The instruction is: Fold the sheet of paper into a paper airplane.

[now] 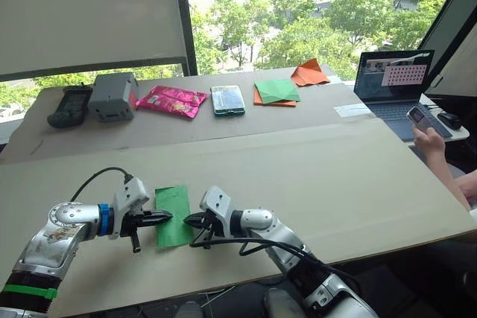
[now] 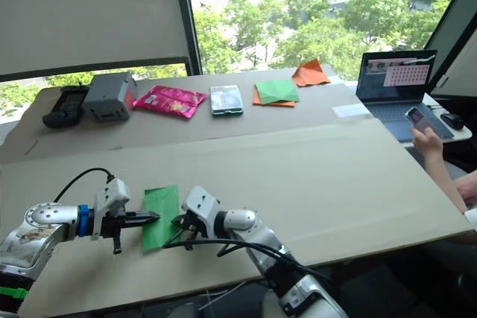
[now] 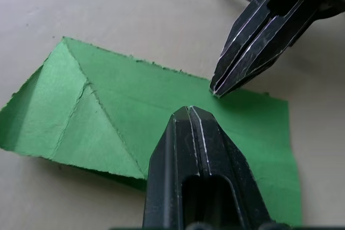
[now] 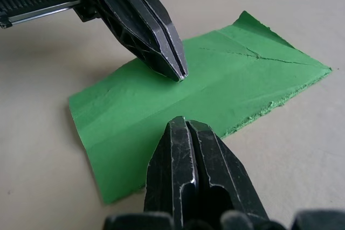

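Observation:
The sheet of paper (image 1: 174,210) is bright green and lies flat on the near part of the table as a folded strip. Diagonal creases form a triangle at one end (image 3: 70,111). My left gripper (image 1: 168,217) is shut, and its tip rests on the paper from the left. My right gripper (image 1: 188,220) is shut too, with its tip at the paper's right edge. The two tips point at each other a short way apart over the strip, as seen in the right wrist view with the left gripper (image 4: 180,75) opposite.
On the far table stand a black device (image 1: 69,105), a grey box (image 1: 113,96), a pink packet (image 1: 171,100), a teal packet (image 1: 227,100), a light green square on orange paper (image 1: 277,91) and an orange pointed piece (image 1: 309,73). At the right are a laptop (image 1: 391,80) and a person's hand (image 1: 428,139) holding a phone.

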